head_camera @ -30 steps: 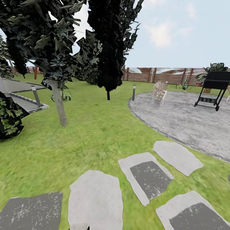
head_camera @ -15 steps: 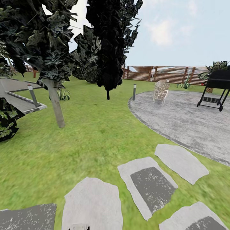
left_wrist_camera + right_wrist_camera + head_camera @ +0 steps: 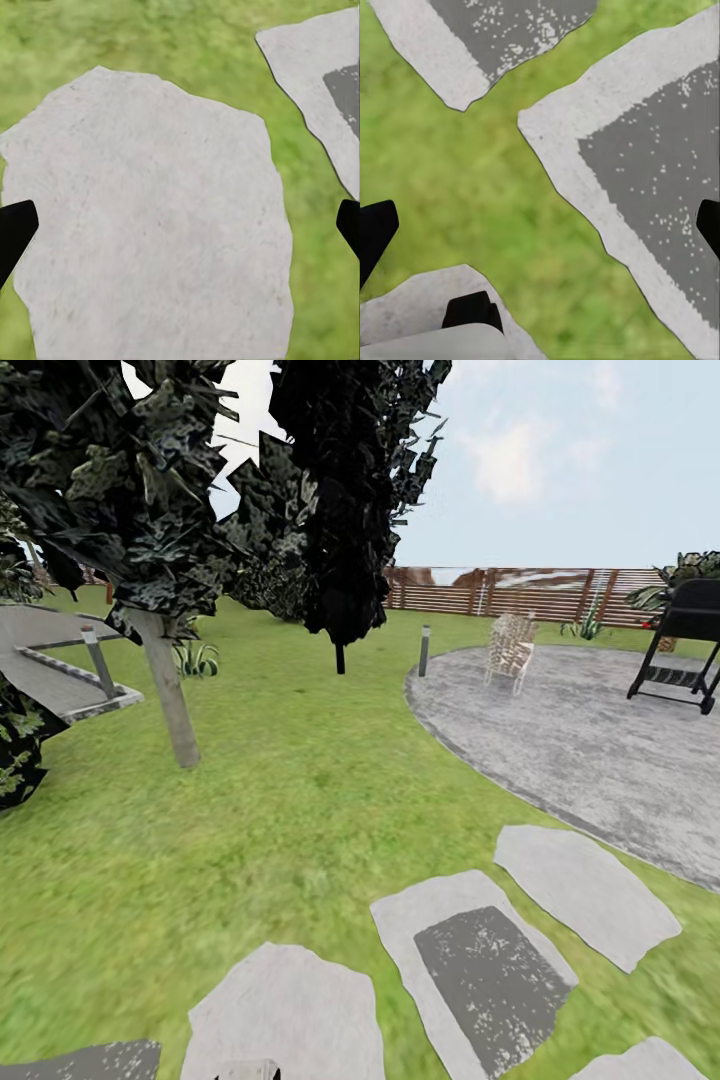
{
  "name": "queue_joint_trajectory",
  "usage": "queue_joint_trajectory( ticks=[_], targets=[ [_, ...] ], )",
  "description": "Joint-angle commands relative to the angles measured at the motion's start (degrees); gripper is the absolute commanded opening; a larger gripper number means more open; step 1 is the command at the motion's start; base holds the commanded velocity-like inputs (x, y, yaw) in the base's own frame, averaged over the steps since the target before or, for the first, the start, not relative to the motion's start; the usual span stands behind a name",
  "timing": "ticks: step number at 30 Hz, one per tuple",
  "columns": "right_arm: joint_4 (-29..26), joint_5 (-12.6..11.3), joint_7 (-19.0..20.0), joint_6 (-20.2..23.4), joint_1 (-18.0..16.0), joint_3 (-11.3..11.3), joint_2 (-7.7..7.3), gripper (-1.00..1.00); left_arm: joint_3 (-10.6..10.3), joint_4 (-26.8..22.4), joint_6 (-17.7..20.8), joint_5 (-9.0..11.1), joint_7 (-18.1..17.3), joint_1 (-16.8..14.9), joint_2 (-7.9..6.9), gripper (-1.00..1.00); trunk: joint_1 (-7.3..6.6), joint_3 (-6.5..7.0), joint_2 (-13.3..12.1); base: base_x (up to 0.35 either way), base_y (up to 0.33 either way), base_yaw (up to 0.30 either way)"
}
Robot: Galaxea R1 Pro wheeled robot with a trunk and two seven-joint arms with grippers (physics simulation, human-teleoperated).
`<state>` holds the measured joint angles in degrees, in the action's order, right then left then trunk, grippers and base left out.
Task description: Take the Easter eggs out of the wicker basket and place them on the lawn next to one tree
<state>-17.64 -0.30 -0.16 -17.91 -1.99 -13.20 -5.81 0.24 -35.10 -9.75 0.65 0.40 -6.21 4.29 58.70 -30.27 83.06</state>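
Both arms hang over the path. The left gripper (image 3: 180, 225) is spread wide with nothing in it, above a pale stepping stone (image 3: 150, 217). The right gripper (image 3: 540, 225) is spread just as wide and empty, over the lawn (image 3: 472, 172) between stones. Further out the grass runs up to a thin grey-trunked tree (image 3: 165, 690) under dark leaves (not sure it's the one to pick). A round paved patio (image 3: 580, 740) holds a chair (image 3: 510, 648) and a black grill (image 3: 690, 640), fence (image 3: 520, 592) behind. No basket or eggs anywhere, so I'd say nothing's done yet: find the basket first.
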Motion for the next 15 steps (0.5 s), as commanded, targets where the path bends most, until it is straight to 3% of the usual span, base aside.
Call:
queue_joint_trajectory(
  ticks=[1,10,15],
  targets=[
    [0.0,0.0,0.0,-0.2,0.0,-0.1,-0.01,1.0,0.0,0.0,-0.2,0.1,0.0,0.0,0.02,1.0,0.03,-0.05,0.0,0.32,0.0,0.112],
    [0.0,0.0,0.0,-0.2,0.0,-0.1,-0.02,1.0,0.0,0.0,-0.2,0.1,0.0,0.0,0.02,1.0,0.03,-0.05,0.0,0.32,0.0,0.152],
    [0.0,0.0,0.0,-0.2,0.0,-0.1,-0.03,1.0,0.0,0.0,-0.2,0.1,0.0,0.0,0.02,1.0,0.03,-0.05,0.0,0.32,0.0,0.039]
  ],
)
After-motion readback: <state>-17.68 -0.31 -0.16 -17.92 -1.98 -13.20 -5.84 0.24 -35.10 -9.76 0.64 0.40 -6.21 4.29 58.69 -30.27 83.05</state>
